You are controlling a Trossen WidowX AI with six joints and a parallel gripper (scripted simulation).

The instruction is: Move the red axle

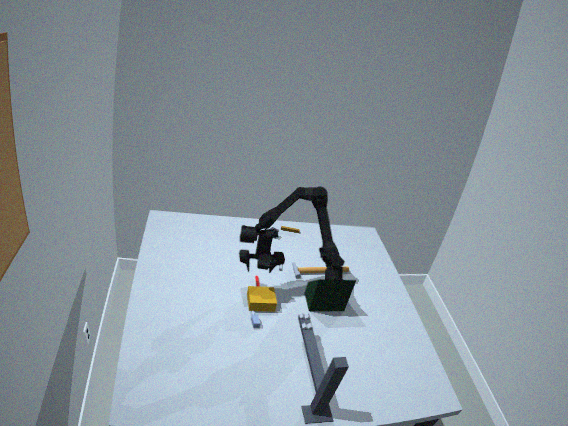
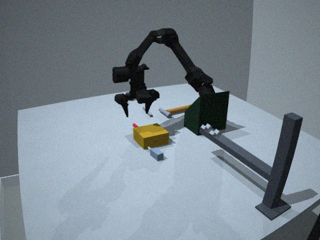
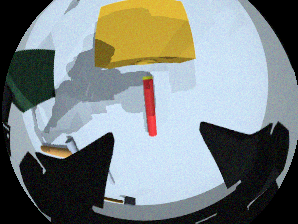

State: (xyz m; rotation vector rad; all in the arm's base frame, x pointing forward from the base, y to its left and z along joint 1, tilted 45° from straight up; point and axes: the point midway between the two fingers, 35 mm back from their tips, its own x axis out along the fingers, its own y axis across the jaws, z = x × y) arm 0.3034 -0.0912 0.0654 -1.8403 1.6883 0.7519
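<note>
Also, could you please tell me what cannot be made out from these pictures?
- Hole in the yellow beam: in the wrist view, the steep angle leaves only a sliver of its rim.
- Red axle, beam end: the beam hides it in the exterior view.
- Foot of the arm: behind the dark green block in the exterior view.
- Far end of the hammer handle: same block, exterior view.
</note>
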